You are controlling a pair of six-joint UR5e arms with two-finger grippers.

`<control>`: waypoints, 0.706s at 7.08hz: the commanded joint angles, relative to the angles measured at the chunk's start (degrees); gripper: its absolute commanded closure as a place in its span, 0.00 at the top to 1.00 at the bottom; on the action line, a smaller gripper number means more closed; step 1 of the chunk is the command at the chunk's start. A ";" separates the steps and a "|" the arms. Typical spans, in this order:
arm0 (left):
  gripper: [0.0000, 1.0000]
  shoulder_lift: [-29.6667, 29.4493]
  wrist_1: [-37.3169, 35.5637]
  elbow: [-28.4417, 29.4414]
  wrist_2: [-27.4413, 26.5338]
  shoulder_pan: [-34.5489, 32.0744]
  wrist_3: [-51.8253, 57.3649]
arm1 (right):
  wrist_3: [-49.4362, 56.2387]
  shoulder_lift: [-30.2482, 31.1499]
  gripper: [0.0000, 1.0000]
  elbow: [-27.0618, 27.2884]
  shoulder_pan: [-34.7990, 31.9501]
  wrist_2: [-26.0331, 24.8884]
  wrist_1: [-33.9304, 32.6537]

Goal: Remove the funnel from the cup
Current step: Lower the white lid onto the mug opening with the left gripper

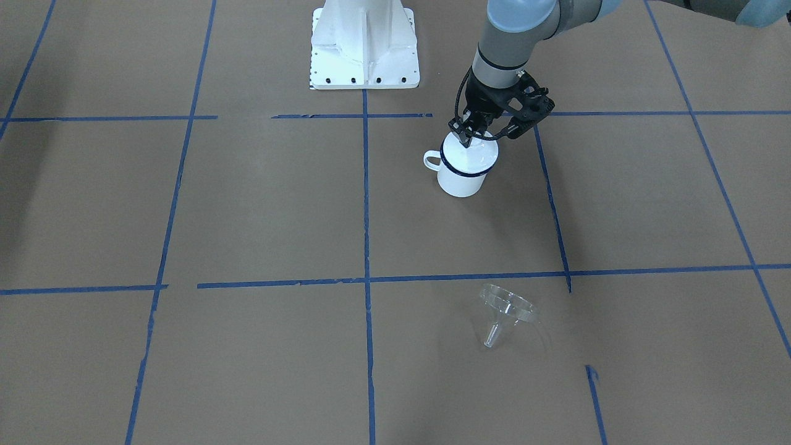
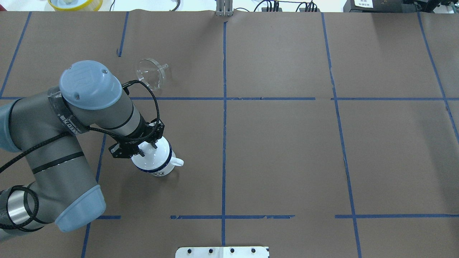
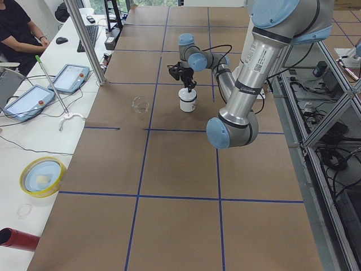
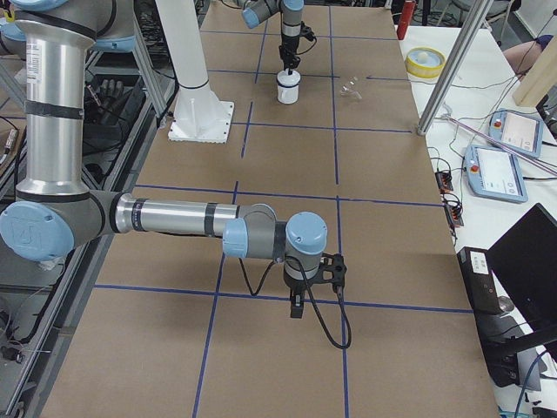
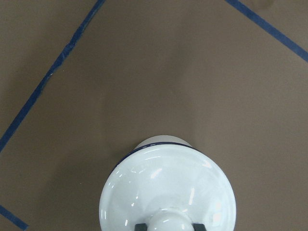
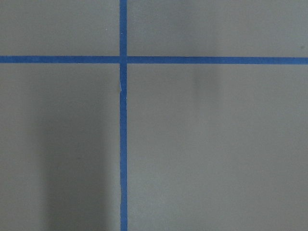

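Observation:
The clear funnel (image 1: 507, 309) lies on its side on the brown table, well apart from the cup; it also shows in the overhead view (image 2: 150, 73). The cup (image 1: 460, 179) is a white mug with a dark blue rim that stands upright (image 2: 155, 169), covered by a white domed lid (image 5: 168, 187). My left gripper (image 1: 467, 138) is over the cup, shut on the lid's knob (image 5: 168, 222). My right gripper (image 4: 296, 306) hangs low over bare table far from both, and it is wide open.
The robot's white base (image 1: 364, 52) stands at the table's robot side. Blue tape lines (image 1: 366, 204) divide the brown table. A yellow bowl (image 2: 75, 3) sits beyond the far edge. Operators' tablets (image 3: 70, 78) lie on a side desk.

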State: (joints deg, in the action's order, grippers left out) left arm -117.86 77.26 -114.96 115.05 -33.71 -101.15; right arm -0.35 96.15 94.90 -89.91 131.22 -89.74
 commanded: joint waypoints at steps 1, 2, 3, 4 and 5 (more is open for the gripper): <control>0.00 0.00 0.00 0.00 0.00 0.31 -0.10 | 0.00 0.00 1.00 -0.06 0.00 0.00 0.00; 0.00 0.00 0.00 0.00 0.00 0.31 -0.02 | 0.00 0.00 1.00 0.02 0.00 0.00 0.00; 0.00 0.00 0.00 0.00 0.00 0.31 -0.01 | 0.00 0.00 1.00 0.02 0.00 0.00 0.00; 0.21 0.00 0.00 0.08 0.00 0.31 -0.10 | 0.00 0.00 1.00 0.02 0.00 0.00 0.00; 0.60 0.00 0.00 0.17 0.00 0.40 -0.10 | 0.00 0.00 1.00 -0.06 0.00 0.00 0.00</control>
State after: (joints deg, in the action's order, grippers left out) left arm -117.86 77.26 -114.88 115.05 -33.38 -101.22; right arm -0.35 96.15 94.91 -89.91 131.22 -89.74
